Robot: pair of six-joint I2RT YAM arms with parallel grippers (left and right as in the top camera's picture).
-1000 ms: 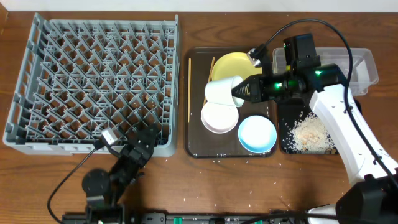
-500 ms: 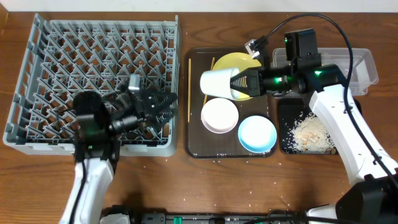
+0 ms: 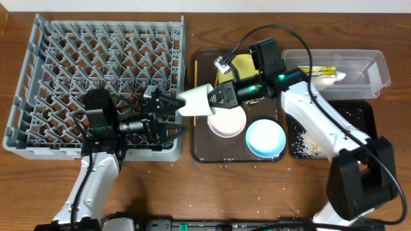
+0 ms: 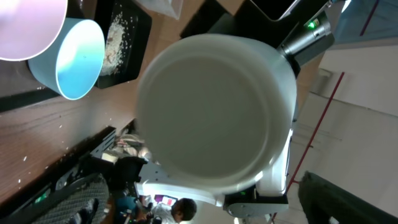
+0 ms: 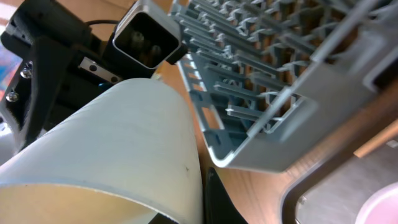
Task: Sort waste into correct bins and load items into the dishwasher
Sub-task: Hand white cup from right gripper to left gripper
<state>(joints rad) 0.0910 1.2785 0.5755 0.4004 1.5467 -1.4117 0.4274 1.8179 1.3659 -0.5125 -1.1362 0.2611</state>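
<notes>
My right gripper (image 3: 216,98) is shut on the rim of the small white cup (image 3: 196,101), holding it on its side above the gap between the brown tray and the dishwasher rack (image 3: 58,77). In the right wrist view a dark finger (image 5: 219,199) presses against the outer wall of the cup (image 5: 112,149). My left gripper (image 3: 182,115) is open, its fingers spread on either side of the cup's base without touching. The cup's bottom (image 4: 214,112) fills the left wrist view. The yellow plate (image 3: 239,64), white bowl (image 3: 226,122), light blue bowl (image 3: 266,138) and chopsticks (image 3: 195,83) lie on the tray.
The brown serving tray (image 3: 205,153) sits right of the rack. The clear tub (image 3: 359,70) at the back right holds a yellow-green wrapper (image 3: 318,69) and white napkin (image 3: 331,78). The black tray (image 3: 359,115) holds rice scraps (image 3: 307,145). Loose grains dot the table in front.
My left arm swung up from the table's front edge over the rack's right side and reached the cup. My right arm carried the cup left off the tray toward the rack.
</notes>
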